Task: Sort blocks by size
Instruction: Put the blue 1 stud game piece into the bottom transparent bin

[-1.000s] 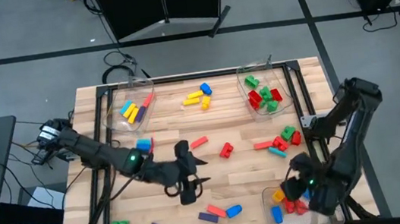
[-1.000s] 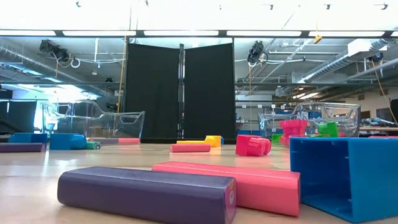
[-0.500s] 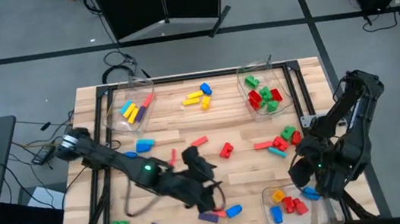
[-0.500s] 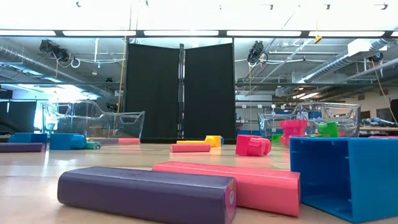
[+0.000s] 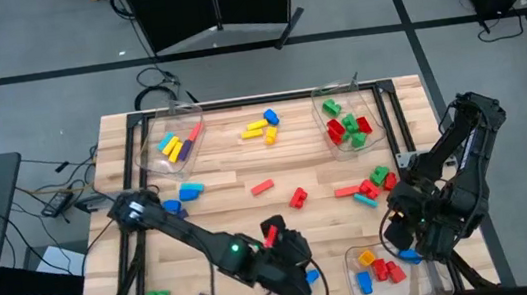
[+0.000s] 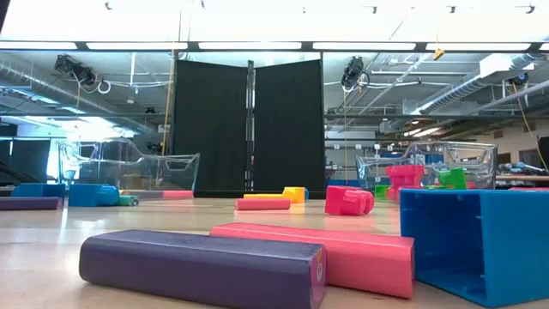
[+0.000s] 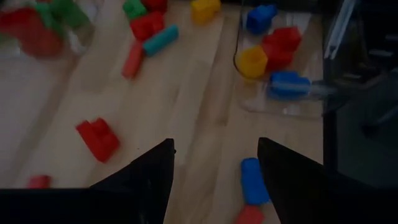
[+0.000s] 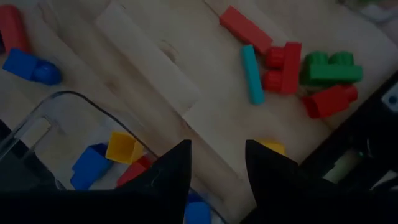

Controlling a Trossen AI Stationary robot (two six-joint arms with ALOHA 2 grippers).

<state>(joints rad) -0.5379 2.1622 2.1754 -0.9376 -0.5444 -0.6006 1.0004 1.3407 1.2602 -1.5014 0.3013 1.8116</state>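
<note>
I see my left arm has moved a short way across the table (image 5: 251, 209) in the last second: a moment back it hovered near the middle, and now the left claw (image 5: 292, 260) sits low at the near edge, right over the loose blocks there. From its wrist view the fingers (image 7: 149, 177) stand apart with bare wood between them, so it is released and carrying nothing. A blue block (image 7: 252, 180) lies just beside 1 finger, with a red stub (image 7: 98, 138) farther off on the other side.

My right arm has lifted back from the near-right bin (image 5: 374, 267). The right claw (image 5: 406, 241) hangs just beside that bin's rim, and its wrist view shows parted fingers (image 8: 168, 171) with nothing in between, so it is released too. The bin below it holds blue, yellow and red short blocks (image 8: 121, 148).

I judge the right arm has just finished a drop and the left is lining up its next pick. Plenty remains: a red and green cluster (image 5: 374, 182) by the right rail, yellow and blue blocks (image 5: 261, 128) at the far side, and a purple bar (image 6: 202, 268) and pink bar (image 6: 343, 253) at the near edge.
</note>
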